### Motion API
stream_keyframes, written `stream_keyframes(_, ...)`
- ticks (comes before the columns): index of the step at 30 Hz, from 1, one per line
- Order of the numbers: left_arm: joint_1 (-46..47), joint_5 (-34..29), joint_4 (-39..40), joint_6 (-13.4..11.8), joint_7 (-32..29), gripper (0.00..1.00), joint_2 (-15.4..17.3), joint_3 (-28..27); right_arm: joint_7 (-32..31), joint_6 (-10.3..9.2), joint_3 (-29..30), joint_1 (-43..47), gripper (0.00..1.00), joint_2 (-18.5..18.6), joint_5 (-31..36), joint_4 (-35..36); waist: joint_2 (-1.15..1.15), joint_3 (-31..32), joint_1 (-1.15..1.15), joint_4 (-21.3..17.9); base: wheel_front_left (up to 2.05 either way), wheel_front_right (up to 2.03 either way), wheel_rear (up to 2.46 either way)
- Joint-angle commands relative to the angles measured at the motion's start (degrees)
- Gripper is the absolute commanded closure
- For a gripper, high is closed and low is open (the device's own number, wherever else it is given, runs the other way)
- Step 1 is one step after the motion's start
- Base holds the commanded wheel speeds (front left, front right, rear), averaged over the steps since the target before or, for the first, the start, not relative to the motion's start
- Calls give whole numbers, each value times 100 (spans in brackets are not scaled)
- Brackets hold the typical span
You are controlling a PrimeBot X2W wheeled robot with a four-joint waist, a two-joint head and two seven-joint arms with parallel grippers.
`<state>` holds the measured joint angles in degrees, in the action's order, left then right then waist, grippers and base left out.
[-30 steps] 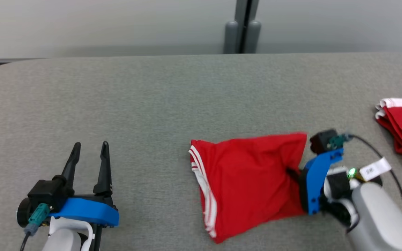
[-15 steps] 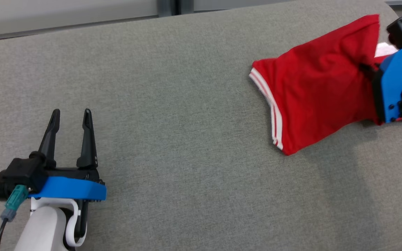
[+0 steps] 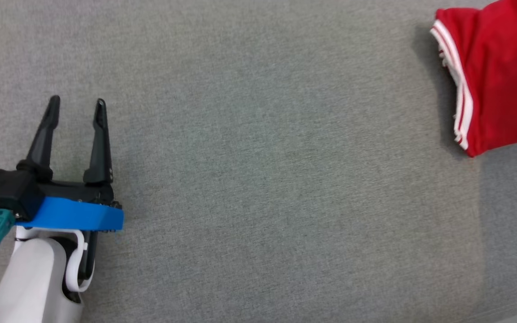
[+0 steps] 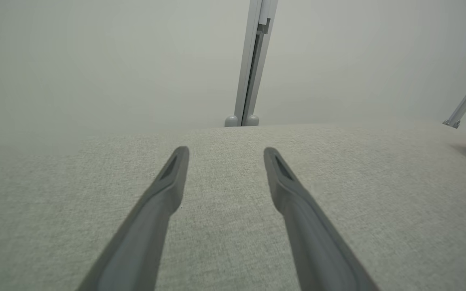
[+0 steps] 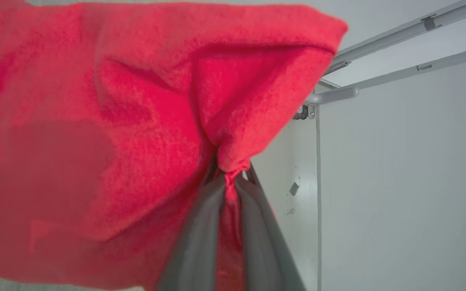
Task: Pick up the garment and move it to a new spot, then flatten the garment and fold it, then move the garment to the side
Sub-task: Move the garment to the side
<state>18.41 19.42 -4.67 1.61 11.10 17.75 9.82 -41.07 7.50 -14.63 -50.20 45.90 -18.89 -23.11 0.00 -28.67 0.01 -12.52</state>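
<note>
Right gripper: your jaws are clamped on a bunched fold of the red garment, and the cloth fans out past the tips.
Left gripper: jaws spread wide, low over the grey table.
Garment spot: far right, well apart from your left gripper.

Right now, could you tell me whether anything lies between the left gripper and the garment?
Nothing visible does: only bare grey table separates the open left gripper from the red garment, pinched in the shut right gripper.
</note>
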Motion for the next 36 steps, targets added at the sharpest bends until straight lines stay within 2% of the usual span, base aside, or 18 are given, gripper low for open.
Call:
stream_keyframes(1,133,-50,64,-15,-50,0,47,-10,146,-1,130,-21,100,-82,105,-154,0,-137,-1,85,0,0,0)
stream_keyframes(10,176,-122,423,-81,-314,0,272,-16,992,0,1088,99,100,-993,1124,-1126,0,-391,-1,84,0,0,0)
stream_keyframes(11,181,-129,445,-92,-334,0,278,-6,1063,-1,1097,101,96,-1079,1242,-1172,0,-391,-1,84,0,0,0)
stream_keyframes(12,180,-131,461,-99,-356,0,287,0,1080,0,1116,105,73,-1177,1318,-1227,0,-381,-1,77,0,0,0)
stream_keyframes(13,171,-130,475,-107,-380,0,293,6,1078,-1,1174,110,31,-1282,1395,-1287,0,-363,-1,69,0,0,0)
stream_keyframes(14,158,-128,487,-111,-386,0,296,14,1148,-1,1261,96,0,-1359,1504,-1318,0,-336,-1,62,0,0,0)
stream_keyframes(19,44,-86,423,-118,-349,0,253,73,1661,-1,1372,163,0,-1647,1857,-1399,0,-87,-1,53,0,0,0)
stream_keyframes(23,-99,-18,217,-154,-185,0,158,81,2254,0,1278,309,0,-1801,1826,-1389,0,279,-1,52,0,0,0)
stream_keyframes(29,-475,244,-303,-126,129,0,-119,66,3193,0,1128,971,0,-2149,1337,-1068,0,1142,-1,189,0,0,0)
stream_keyframes(36,-1007,480,-745,-25,344,0,-339,-46,3948,-1,1157,2516,0,-2468,575,-56,0,2057,-1,553,0,0,0)
